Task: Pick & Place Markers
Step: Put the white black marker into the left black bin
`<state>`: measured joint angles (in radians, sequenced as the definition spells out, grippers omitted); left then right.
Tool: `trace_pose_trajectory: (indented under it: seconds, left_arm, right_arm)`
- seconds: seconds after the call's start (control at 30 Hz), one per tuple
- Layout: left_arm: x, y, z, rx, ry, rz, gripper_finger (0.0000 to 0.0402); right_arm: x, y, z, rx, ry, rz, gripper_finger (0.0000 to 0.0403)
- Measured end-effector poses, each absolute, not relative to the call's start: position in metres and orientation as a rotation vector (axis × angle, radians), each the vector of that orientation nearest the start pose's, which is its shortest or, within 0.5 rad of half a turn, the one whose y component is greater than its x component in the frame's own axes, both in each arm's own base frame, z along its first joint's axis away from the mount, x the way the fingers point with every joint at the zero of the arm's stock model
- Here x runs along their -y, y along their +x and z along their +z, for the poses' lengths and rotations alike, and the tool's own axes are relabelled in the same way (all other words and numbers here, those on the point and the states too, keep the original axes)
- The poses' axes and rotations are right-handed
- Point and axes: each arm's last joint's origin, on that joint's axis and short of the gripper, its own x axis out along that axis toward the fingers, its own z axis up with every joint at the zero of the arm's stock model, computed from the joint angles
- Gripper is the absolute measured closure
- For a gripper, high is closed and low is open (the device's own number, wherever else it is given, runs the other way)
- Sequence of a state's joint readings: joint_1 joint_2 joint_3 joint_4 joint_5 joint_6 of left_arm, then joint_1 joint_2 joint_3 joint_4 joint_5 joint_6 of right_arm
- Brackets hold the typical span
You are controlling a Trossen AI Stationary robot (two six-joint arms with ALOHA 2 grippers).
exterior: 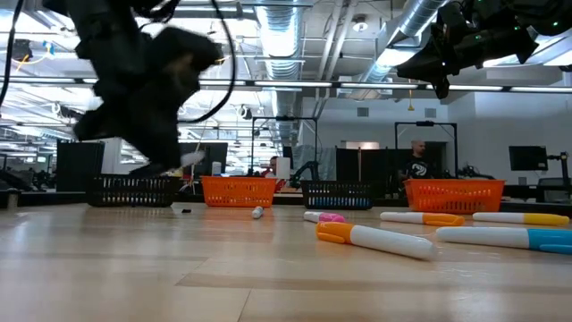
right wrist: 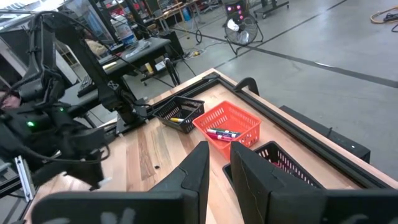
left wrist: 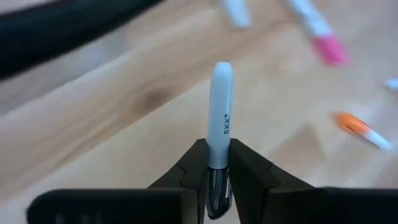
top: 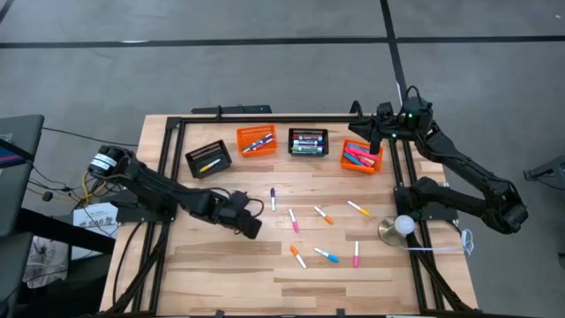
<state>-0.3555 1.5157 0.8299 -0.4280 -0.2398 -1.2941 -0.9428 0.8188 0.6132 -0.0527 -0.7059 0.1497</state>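
Marker [left wrist: 221, 118] lengthwise out from left jaws

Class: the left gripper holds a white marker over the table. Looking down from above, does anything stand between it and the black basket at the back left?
Nothing visible does. The left gripper, shut on the white marker, has bare table between it and the black basket; the loose markers lie off to the other side.

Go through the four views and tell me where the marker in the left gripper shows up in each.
High: hidden under the left gripper.
Low: white sliver below the dark left arm.
Left wrist: white marker, centre, clamped.
Right wrist: not discernible.
Shared landmark: orange basket.
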Motion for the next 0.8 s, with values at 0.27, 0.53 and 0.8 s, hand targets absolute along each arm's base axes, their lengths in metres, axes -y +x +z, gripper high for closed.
trace_pose_trajectory:
  seconds: [0.27,0.53,0.8]
  left_arm:
    - [0.096,0.277,0.187,-0.802,-0.694,0.312,0.0348]
    - [0.095,0.278,0.188,-0.796,-0.694,0.312,0.0348]
    - [0.056,0.285,0.185,-0.765,-0.868,0.51,0.0348]
  right_arm:
    - [0.133,0.12,0.282,-0.158,0.339,-0.249,0.0346]
    - [0.133,0.12,0.282,-0.158,0.339,-0.249,0.0346]
    - [0.133,0.12,0.282,-0.158,0.339,-0.249,0.0346]
